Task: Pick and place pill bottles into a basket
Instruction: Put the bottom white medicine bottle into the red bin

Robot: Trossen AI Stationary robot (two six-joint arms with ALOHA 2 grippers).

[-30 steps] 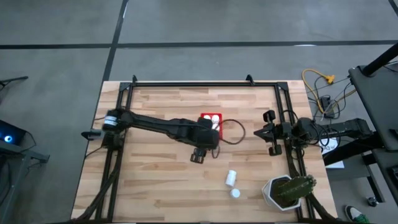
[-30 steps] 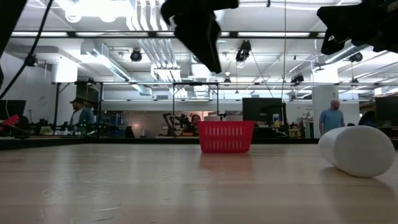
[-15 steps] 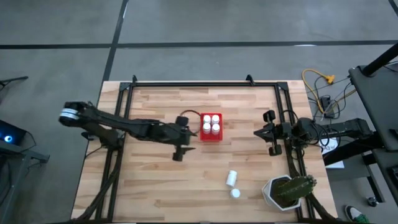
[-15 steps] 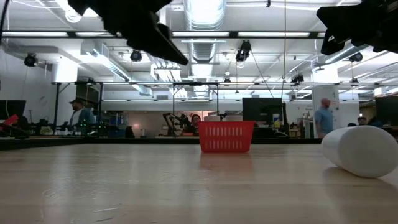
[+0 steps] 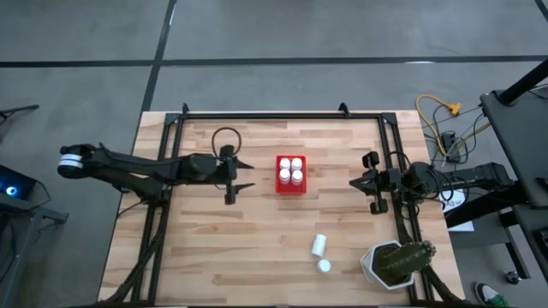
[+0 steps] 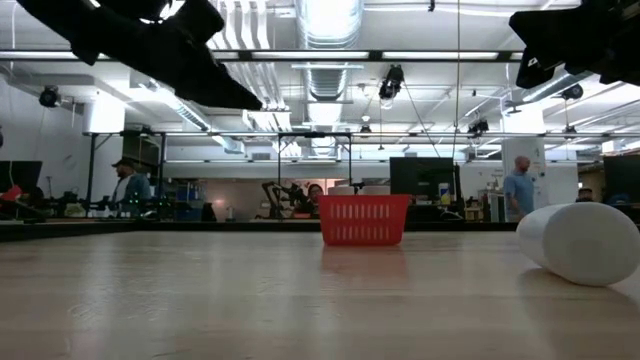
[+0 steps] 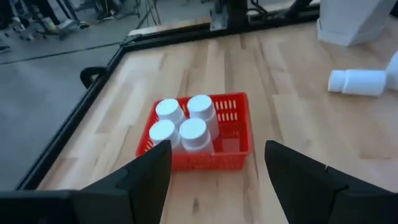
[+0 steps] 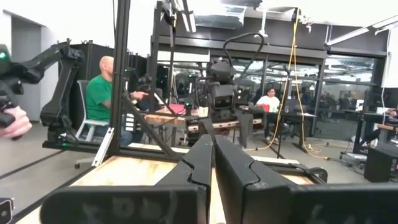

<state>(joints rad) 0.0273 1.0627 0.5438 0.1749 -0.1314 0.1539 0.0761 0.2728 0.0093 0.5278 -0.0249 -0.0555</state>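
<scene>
The red basket (image 5: pixel 291 175) stands mid-table with several white pill bottles (image 7: pixel 186 124) upright inside it. Another pill bottle (image 5: pixel 318 245) lies on its side on the wood nearer the front edge, and a third (image 5: pixel 324 266) is just in front of it. My left gripper (image 5: pixel 242 174) hovers open just left of the basket, pointing at it almost level, with nothing between its fingers (image 7: pixel 149 177). My right gripper (image 5: pixel 354 182) waits shut at the table's right side, raised off the wood.
A white pot with a green plant (image 5: pixel 396 263) stands at the front right corner. A black frame rail (image 5: pixel 282 114) runs along the table's far edge and sides. Bare wood lies between the basket and the loose bottles. People are in the room beyond.
My left gripper has drawn back from over the basket toward the table's left edge, rising a little and tipping up from pointing down to nearly level. The bottles in the basket, partly covered before, now show in full.
</scene>
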